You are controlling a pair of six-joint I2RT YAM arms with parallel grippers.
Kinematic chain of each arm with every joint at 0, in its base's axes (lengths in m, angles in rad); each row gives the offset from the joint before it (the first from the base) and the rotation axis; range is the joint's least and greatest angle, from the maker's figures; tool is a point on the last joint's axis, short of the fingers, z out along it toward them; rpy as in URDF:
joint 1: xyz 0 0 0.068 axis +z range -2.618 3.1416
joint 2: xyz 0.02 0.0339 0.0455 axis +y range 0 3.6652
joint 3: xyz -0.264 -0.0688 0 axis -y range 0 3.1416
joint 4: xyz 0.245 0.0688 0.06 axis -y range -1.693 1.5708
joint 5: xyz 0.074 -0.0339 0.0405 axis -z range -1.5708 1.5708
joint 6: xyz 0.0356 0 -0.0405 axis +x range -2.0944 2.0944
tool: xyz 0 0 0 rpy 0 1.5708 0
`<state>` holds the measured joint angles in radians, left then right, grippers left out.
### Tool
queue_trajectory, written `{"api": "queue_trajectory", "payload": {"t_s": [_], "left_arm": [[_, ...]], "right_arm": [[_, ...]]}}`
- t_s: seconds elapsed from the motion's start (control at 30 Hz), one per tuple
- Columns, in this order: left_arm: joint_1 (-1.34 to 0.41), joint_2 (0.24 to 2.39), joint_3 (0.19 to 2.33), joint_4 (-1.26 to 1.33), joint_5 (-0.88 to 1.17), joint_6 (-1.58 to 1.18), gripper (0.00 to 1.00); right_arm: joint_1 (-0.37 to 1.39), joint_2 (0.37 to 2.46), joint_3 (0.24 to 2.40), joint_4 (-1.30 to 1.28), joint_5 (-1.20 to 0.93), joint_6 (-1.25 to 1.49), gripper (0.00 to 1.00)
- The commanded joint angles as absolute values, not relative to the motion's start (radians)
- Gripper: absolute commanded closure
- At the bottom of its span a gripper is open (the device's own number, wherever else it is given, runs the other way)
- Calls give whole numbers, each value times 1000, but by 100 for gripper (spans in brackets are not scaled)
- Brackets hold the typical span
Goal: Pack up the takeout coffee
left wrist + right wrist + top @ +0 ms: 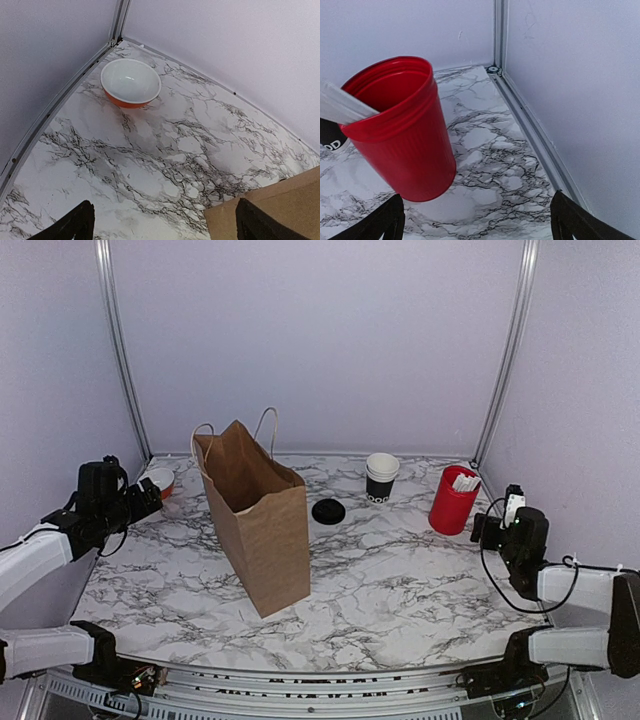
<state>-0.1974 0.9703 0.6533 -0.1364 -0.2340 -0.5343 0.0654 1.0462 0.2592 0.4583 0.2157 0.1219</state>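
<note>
Lid [328,511]: round, black, flat on the bench [400,580] mid-back, axis straight up, nothing touching it. It sits just R of the bag and L-front of the cup stack. Can't pick out a lone cup apart from the stack.

Nearest, at the bench sides: L gripper [150,498] [165,225] hangs over the L edge, fingers spread wide, holding nothing, aimed twd the back-L corner. R gripper [490,528] [477,222] is over the R edge, likewise spread & empty, aimed at the red cup.

Centre-L: brown paper bag [262,530] [270,210] stands upright, mouth open to the top, handles up, long axis vertical.

Farther back: cup stack [381,478], black w/ white rims, upright. Red cup [452,502] [400,130] is upright near the back-R corner, w/ white sticks [466,481] [340,105] leaning out of it. Back-L corner: orange bowl [158,480] [131,82], white inside, right way up, near the wall.
</note>
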Motion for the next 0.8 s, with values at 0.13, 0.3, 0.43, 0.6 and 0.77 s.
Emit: {"api": "queue_trajectory", "payload": {"t_s": [0.13, 0.3, 0.43, 0.6, 0.77], "left_arm": [[-190, 985, 497, 232, -385, -309, 1], [-186, 1070, 420, 432, -523, -203, 1], [-174, 1123, 309, 656, -561, -110, 1], [-130, 1252, 201, 977, -600, -82, 1], [-118, 1443, 248, 1181, -463, -5, 1]], "right_arm": [[-8, 1357, 180, 1162, 194, 37, 2], [-8, 1550, 172, 1396, 134, -33, 4], [2, 1581, 160, 1453, 121, -61, 3], [30, 1606, 198, 1429, 272, -47, 0], [46, 1603, 219, 1379, 276, -63, 0]]}}
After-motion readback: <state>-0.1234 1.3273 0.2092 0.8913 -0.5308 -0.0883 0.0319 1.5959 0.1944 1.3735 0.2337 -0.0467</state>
